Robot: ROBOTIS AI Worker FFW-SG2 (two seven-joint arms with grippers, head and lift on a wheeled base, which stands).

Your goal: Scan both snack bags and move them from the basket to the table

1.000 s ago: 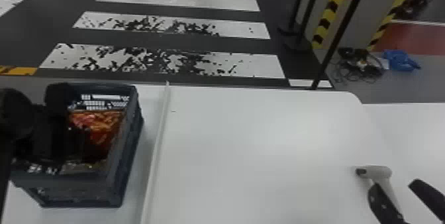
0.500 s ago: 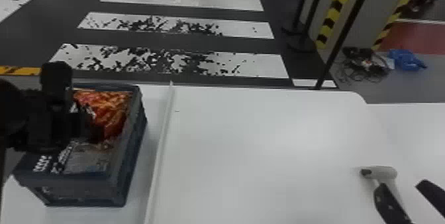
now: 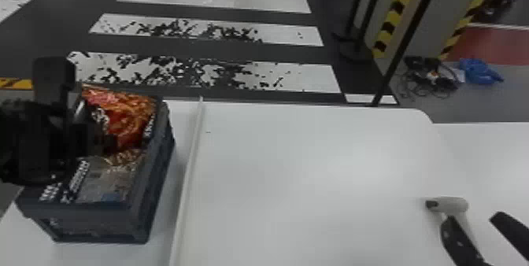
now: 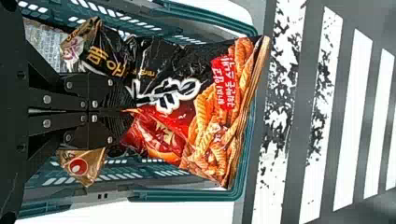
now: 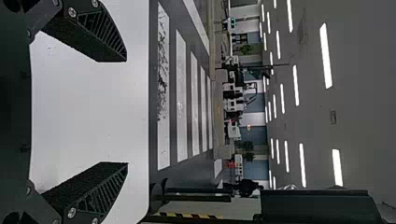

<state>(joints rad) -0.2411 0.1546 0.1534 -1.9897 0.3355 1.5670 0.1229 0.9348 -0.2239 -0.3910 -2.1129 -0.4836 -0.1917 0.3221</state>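
Our snack bag (image 3: 130, 117) has risen to the basket's (image 3: 84, 211) far edge, pinched between our left gripper's (image 3: 111, 143) closed fingers. Our right gripper (image 3: 473, 218), spread wide and empty, waits near the scanner (image 3: 454, 205).

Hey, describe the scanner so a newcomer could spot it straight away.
Find the white table, then look to its near right, well away from the dark basket. The scanner there is a small gun shape, partly behind a finger of the right gripper. Unlike that black gripper, it is pale, with only its nose dark.
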